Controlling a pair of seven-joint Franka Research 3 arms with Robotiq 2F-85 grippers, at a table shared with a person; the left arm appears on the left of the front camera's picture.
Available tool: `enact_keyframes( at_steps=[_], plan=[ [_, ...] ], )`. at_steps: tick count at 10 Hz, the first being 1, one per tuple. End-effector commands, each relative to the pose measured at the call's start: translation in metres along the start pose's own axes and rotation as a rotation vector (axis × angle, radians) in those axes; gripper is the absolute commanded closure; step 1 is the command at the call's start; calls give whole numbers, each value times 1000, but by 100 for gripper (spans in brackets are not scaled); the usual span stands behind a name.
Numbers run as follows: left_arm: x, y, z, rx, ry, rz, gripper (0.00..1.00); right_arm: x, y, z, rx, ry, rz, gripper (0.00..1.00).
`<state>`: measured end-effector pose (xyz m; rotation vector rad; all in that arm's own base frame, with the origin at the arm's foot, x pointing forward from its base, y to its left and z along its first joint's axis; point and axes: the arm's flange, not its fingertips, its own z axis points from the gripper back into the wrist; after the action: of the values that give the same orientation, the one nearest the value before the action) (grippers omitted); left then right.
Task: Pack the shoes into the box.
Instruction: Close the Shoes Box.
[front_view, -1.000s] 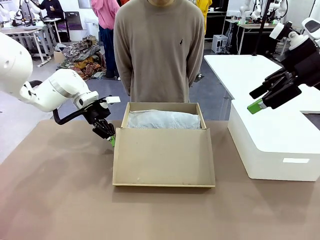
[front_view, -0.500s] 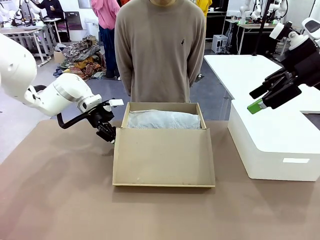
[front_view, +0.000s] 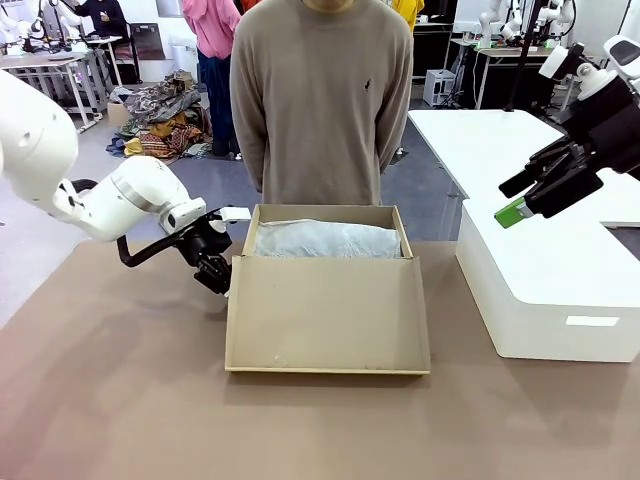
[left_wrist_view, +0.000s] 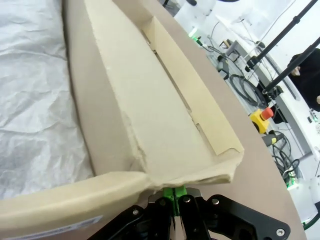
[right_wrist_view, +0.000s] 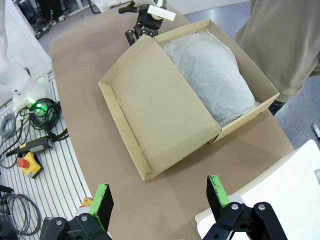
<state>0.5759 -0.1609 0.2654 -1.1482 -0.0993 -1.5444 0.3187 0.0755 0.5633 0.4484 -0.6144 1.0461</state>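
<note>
Front view | left gripper (front_view: 215, 272) closed, tips against the box (front_view: 328, 300) lid's left corner | right gripper (front_view: 545, 195) open, raised at right | step: lid closing likely | next: lift the lid over the tissue paper (front_view: 325, 240)

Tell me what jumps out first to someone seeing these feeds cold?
The tan-brown cardboard shoe box at mid-table, its hinged lid folded open toward the camera and crumpled white tissue paper filling it. The left gripper is shut at the lid's left corner, while the right gripper hangs open above a large white rectangular box on the right.
</note>
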Motion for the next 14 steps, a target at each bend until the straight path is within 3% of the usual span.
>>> enact_keyframes(
  at_steps=[1, 6, 14],
  plan=[
    [1, -11, -4, -22, -26, -20, 100, 2, 0, -1, 18, -26, 10, 0],
    [8, -32, -17, -68, -47, -25, 100, 2, 0, -1, 18, -26, 10, 0],
    [16, -66, -14, -27, -137, -19, 100, 2, 0, -1, 18, -26, 10, 0]
  ],
)
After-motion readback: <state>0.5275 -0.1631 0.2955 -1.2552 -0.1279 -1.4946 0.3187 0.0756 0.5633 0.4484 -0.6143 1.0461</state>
